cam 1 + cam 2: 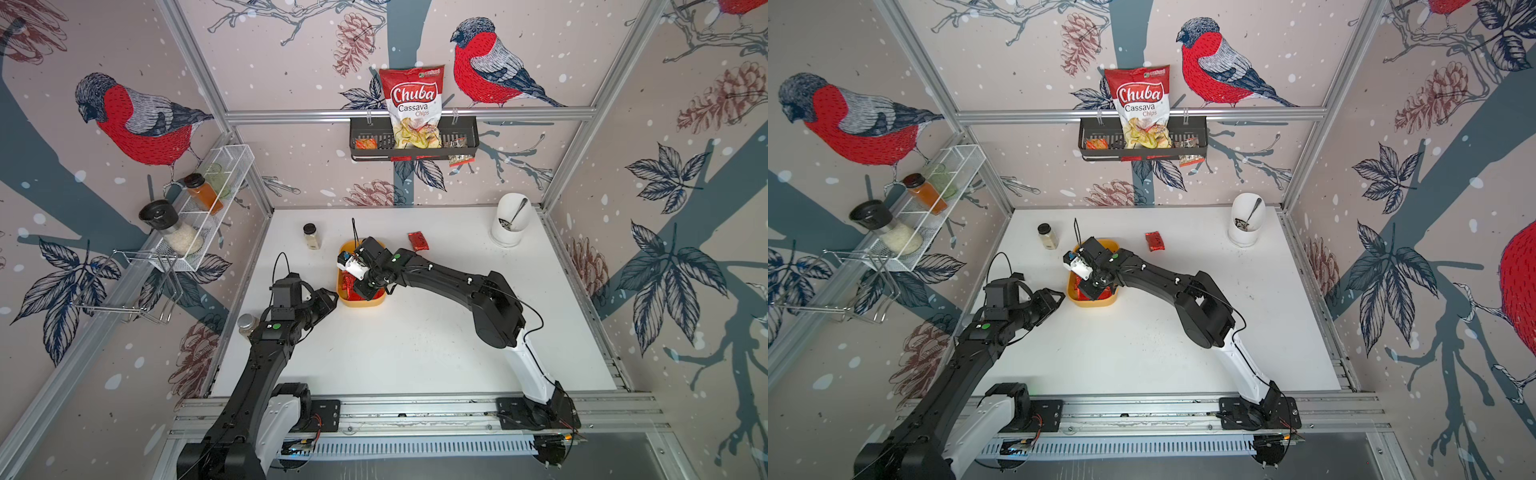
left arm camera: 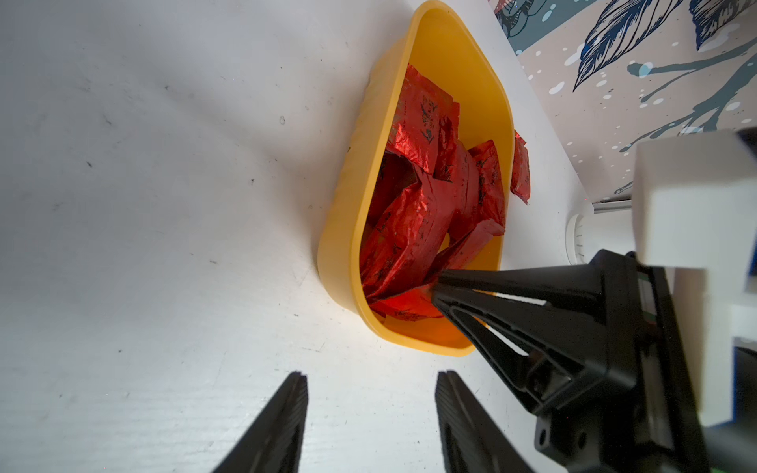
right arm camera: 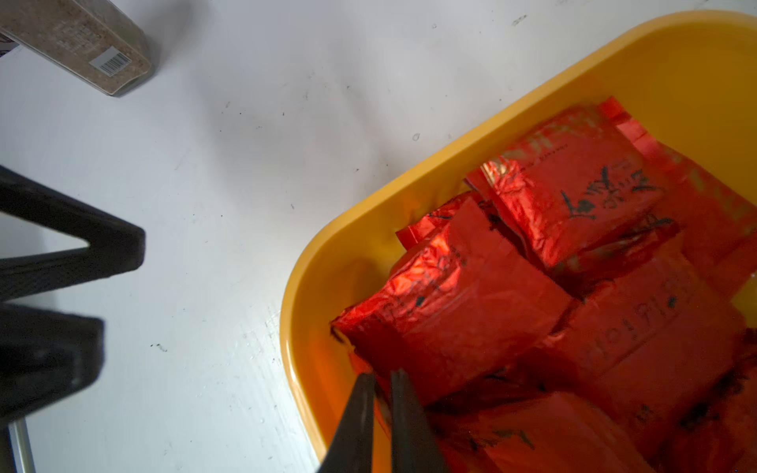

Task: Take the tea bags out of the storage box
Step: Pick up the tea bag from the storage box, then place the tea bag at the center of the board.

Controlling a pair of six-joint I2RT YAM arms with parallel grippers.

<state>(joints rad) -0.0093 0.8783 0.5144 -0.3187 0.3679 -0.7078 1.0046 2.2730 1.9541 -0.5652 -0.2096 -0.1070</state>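
Right hand clamped on foil edge of tea bag, inside storage box at end nearest robot. Other tea bags heaped beyond, axes mixed. Left hand open, empty, over table just beside box. Likely next: lift straight up.

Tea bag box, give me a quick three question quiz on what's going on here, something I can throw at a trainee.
1. True or false: the left gripper is open and empty beside the box.
2. The right gripper is: A open above the box; B shut on a tea bag inside it; C shut, empty, far from it.
3. How many tea bags lie on the table outside the box?
Key: 1 true; 2 B; 3 one.
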